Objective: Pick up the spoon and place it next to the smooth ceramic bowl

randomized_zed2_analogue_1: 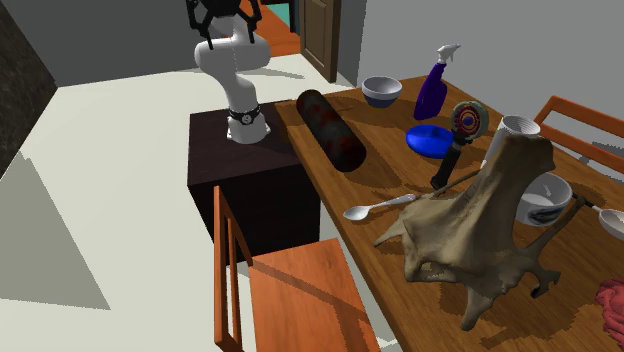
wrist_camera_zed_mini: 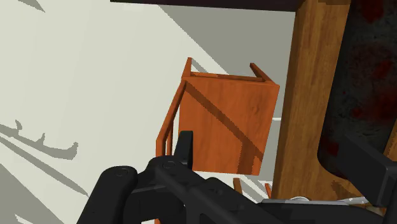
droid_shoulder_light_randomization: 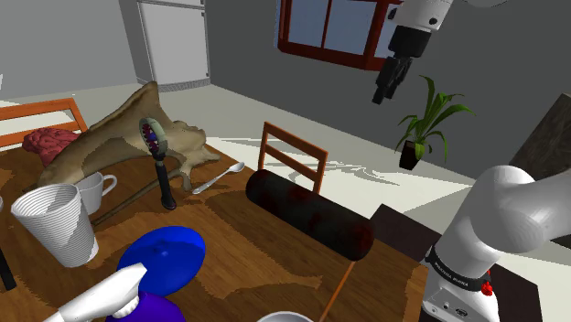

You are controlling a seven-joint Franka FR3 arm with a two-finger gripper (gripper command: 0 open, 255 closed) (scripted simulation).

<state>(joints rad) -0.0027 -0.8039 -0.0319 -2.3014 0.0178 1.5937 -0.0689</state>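
Note:
A silver spoon (droid_shoulder_light_randomization: pixel 220 176) (randomized_zed2_analogue_1: pixel 380 207) lies on the wooden table (droid_shoulder_light_randomization: pixel 274 256), near the edge with the chair and beside a tan bone. The smooth bowl (randomized_zed2_analogue_1: pixel 382 92), white with a bluish band, sits at the table end nearest the arm's stand. Its rim (droid_shoulder_light_randomization: pixel 285 317) just shows at the shoulder view's lower edge. My black gripper (droid_shoulder_light_randomization: pixel 389 82) hangs high above the floor, off the table's side and far from the spoon. In the wrist view the gripper (wrist_camera_zed_mini: pixel 261 145) is open with nothing between its fingers, looking down at an orange chair seat.
A dark red-black cylinder (droid_shoulder_light_randomization: pixel 311 215) (randomized_zed2_analogue_1: pixel 333 130) lies between spoon and bowl. A blue plate (droid_shoulder_light_randomization: pixel 165 256), spray bottle (randomized_zed2_analogue_1: pixel 437 85), black-handled round brush (droid_shoulder_light_randomization: pixel 157 160), ribbed white cup (droid_shoulder_light_randomization: pixel 55 220) and mug (droid_shoulder_light_randomization: pixel 96 187) crowd the table. A wooden chair (randomized_zed2_analogue_1: pixel 290 290) (wrist_camera_zed_mini: pixel 229 124) stands alongside.

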